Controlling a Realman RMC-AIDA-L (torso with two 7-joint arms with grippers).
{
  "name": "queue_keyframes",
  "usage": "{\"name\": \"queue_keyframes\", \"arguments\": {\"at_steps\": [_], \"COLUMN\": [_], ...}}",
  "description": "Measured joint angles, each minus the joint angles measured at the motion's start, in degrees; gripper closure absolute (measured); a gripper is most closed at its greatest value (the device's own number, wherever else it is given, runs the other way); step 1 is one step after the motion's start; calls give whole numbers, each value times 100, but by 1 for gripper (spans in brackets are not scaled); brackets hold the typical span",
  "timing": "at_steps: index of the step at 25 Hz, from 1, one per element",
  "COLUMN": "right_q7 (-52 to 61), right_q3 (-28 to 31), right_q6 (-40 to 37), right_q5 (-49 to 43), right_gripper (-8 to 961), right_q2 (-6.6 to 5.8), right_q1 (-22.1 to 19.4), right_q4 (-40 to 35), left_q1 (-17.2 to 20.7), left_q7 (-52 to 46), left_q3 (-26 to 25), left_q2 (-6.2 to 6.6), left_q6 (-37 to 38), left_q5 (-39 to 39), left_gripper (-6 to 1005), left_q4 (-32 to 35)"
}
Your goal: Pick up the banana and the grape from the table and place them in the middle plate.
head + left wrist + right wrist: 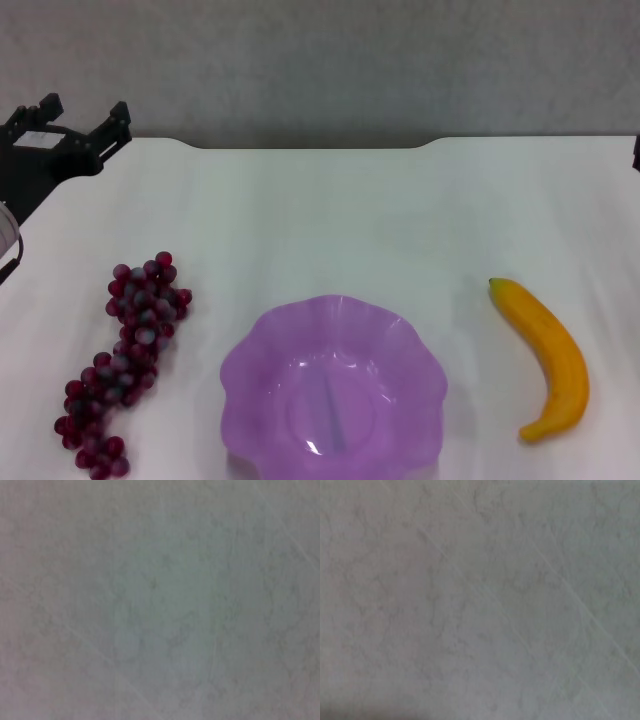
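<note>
Banana (548, 362) and grapes (125, 365) lie on the desk (330, 220) beside the empty plate (262, 352). Left gripper (85, 128) fingers stand apart; the right's can't be told. The loose bunch may slip from a shallow pinch.

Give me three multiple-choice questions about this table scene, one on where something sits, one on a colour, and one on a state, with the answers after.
1. Where does the banana lie relative to the middle plate?
A. on the robot's right of it
B. inside it
C. on the robot's left of it

2. What colour is the plate?
A. green
B. purple
C. white

3. What state is the plate in?
A. holding the grape
B. holding both fruits
C. empty

Answers:
1. A, the banana rests on the table apart from the rim.
2. B, it is translucent purple.
3. C, both fruits lie on the table outside it, while the left gripper hangs at the far left edge.
</note>
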Motion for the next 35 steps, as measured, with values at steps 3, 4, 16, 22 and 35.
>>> {"name": "queue_keyframes", "arguments": {"at_steps": [3, 4, 16, 22, 35], "right_q7": [-1, -1, 34, 458, 1161], "right_q3": [0, 0, 66, 719, 1424], "right_q6": [0, 0, 374, 1956, 3566], "right_q5": [5, 5, 7, -46, -1077], "right_gripper": [301, 302, 303, 304, 306], "right_q2": [0, 0, 0, -4, -9], "right_q1": [-4, -5, -60, -36, 858], "right_q4": [0, 0, -184, -687, 118], "left_q1": [7, 10, 182, 288, 332], "left_q7": [2, 2, 130, 202, 231], "left_q3": [0, 0, 34, -18, -90], "left_q2": [1, 1, 12, 9, 2], "left_q6": [0, 0, -59, -71, -71], "left_q5": [0, 0, 0, 0, 0], "left_gripper": [153, 153, 156, 157, 160], "left_q4": [-6, -11, -288, -379, -447]}}
